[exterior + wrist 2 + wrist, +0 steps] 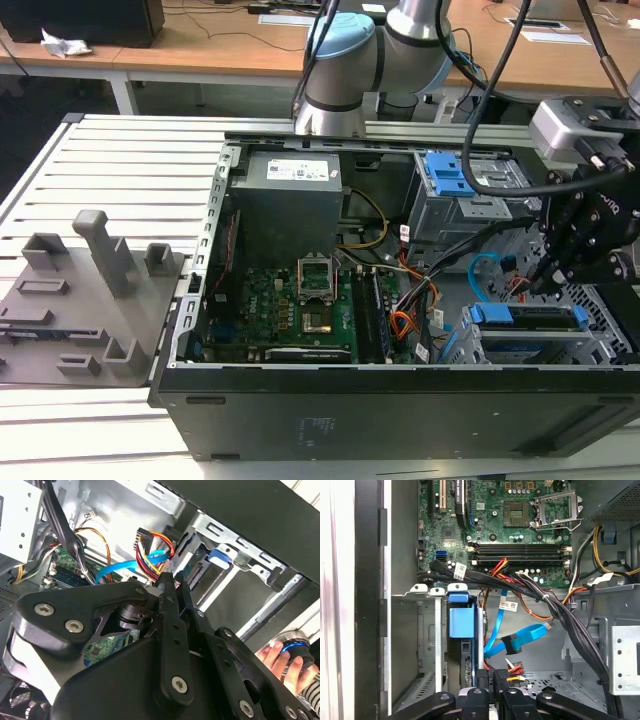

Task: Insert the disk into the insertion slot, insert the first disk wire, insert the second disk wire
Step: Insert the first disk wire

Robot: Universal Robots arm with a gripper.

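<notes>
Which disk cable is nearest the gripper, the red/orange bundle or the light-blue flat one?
The red/orange bundle: its end lies right beside the gripper, while the light-blue flat cable loops farther off, nearer the motherboard.

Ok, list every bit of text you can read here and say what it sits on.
Only "TIQ" can be read, on the black gripper.
power supply label: print too small.
white cable tags: blurred.
motherboard markings: too small.
pale mark on the case side panel: too faint.
</notes>
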